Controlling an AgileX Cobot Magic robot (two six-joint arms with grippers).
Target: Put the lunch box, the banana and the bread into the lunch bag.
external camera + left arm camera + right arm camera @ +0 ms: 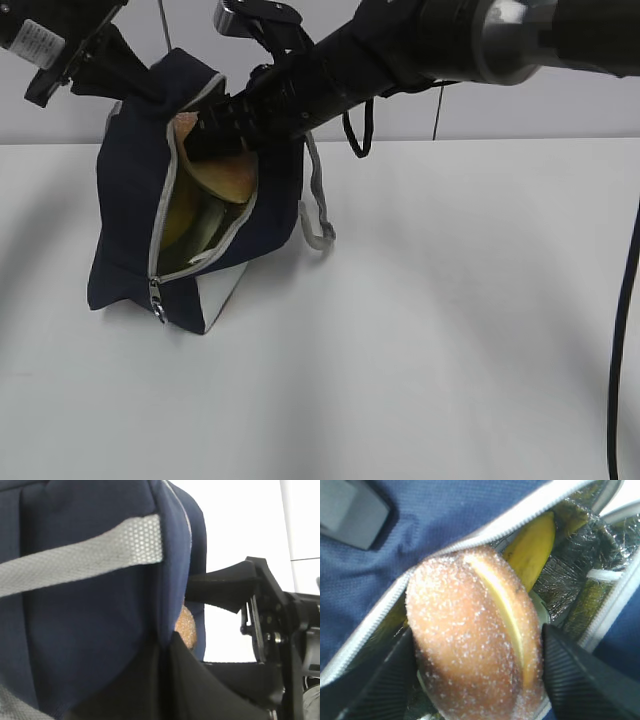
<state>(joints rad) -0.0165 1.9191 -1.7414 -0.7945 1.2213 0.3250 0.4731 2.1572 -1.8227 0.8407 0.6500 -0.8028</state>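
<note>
Last step: right hand [475, 670], fingers apart either side of the bread [475, 640], is in the bag [130, 230] mouth above the banana [532, 547]; left hand pinches the bag's far-left rim; next, withdraw clear.

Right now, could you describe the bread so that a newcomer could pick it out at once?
Find the navy lunch bag standing on the white table. In its unzipped mouth, between the right gripper fingers, sits the bread: golden-brown, oval, with a pale slit, unlike the smooth yellow banana behind it.

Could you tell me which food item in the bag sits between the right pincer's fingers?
The bread, golden-brown with a pale slit; the yellow banana lies deeper behind it.
</note>
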